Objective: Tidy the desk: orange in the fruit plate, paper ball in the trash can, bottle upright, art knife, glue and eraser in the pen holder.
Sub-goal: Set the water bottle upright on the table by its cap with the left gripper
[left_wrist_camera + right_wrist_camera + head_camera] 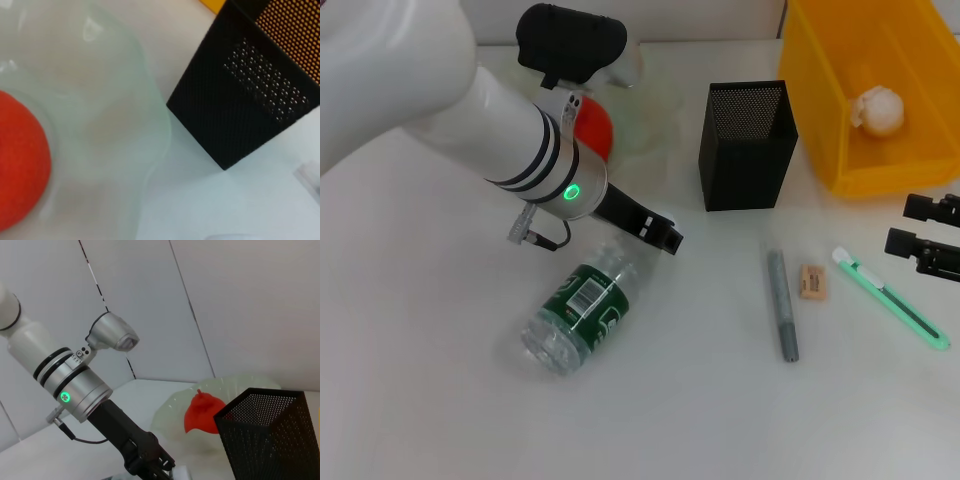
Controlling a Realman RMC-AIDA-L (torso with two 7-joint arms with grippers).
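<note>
From the head camera, the desk (410, 400) carries the bottle (582, 315) lying on its side at about 7 o'clock from centre. The left gripper (665, 235) hangs just above the bottle's cap end; whether its fingers are spread or pressed together cannot be told. The orange (595, 128) peeks out behind that arm, in the fruit plate (645, 120) at 11 o'clock. The pen holder (747, 145) stands upright at 1 o'clock, the trash can (870, 90) beside it at 2 o'clock with the paper ball (877, 110) inside. The glue (782, 305), eraser (812, 282) and art knife (890, 298) lie at 4 o'clock, apart from one another. The right gripper (930, 235) sits at the 3 o'clock edge, fingers spread, holding nothing.

The left wrist camera shows the plate's wavy rim close beside the mesh holder.

The right wrist camera shows the orange's pointed top.
</note>
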